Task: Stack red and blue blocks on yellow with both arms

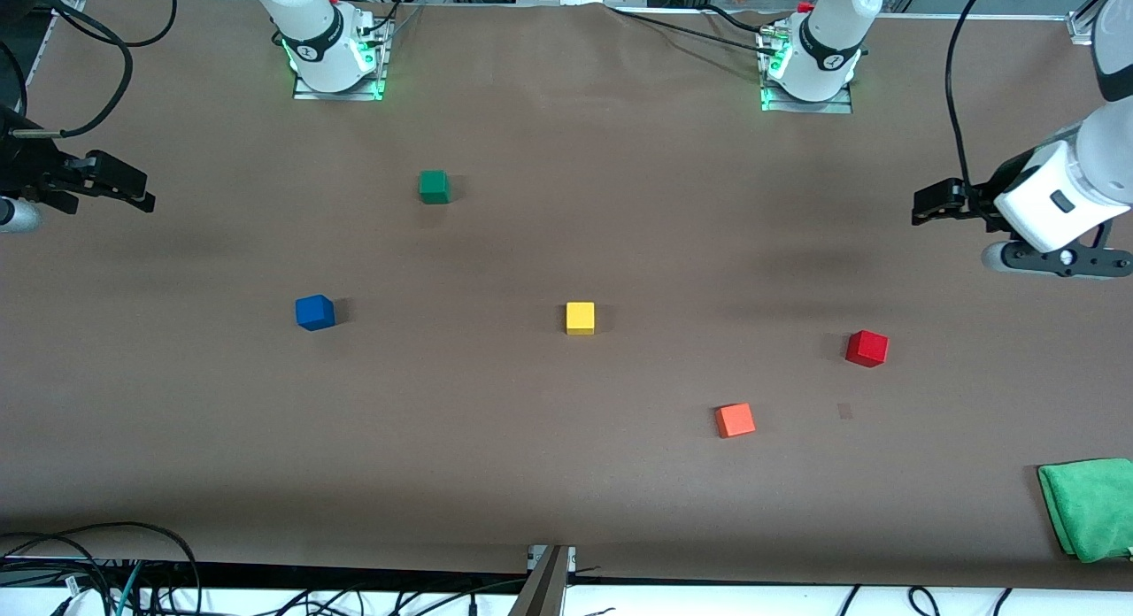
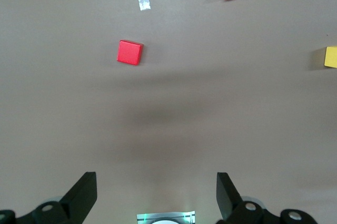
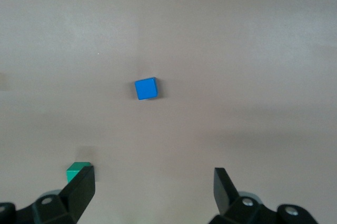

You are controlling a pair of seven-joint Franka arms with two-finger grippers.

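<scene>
**Nothing stacked yet: five cubes, all single, both end effectors spread and empty**

Zero steps of the stacking are done, as far as I can judge. Every cube sits alone on the brown desk (image 1: 549, 474), none touching another, and I hold nothing.

Going from the front camera's edge back toward my bases: a folded green cloth (image 1: 1089, 507) lies at the desk's corner toward my left arm's end. One orange cube (image 1: 735, 419) comes next; it is not part of the job. A little farther sits the one red cube (image 1: 866, 348), toward my left arm's end. Farther again is the one yellow cube (image 1: 580, 318), about mid-desk, the base of the stack. Level with it, toward my right arm's end, is the one blue cube (image 1: 314, 312). Farthest, nearest my bases, is one green cube (image 1: 434, 187), also not needed.

My left end effector (image 1: 928, 205) hangs over the desk's edge at my left arm's end, fingers (image 2: 84, 195) spread wide with nothing between them; its wrist view looks at the red cube well ahead. My right end effector (image 1: 133, 191) hangs over the other edge, fingers (image 3: 83, 192) likewise spread and empty, the blue cube ahead of it.

Left to do, I reckon: pick up red, pick up blue, and set both on yellow, one atop the other.

Count: one red, one blue, one yellow, one orange, one green, one cloth.
</scene>
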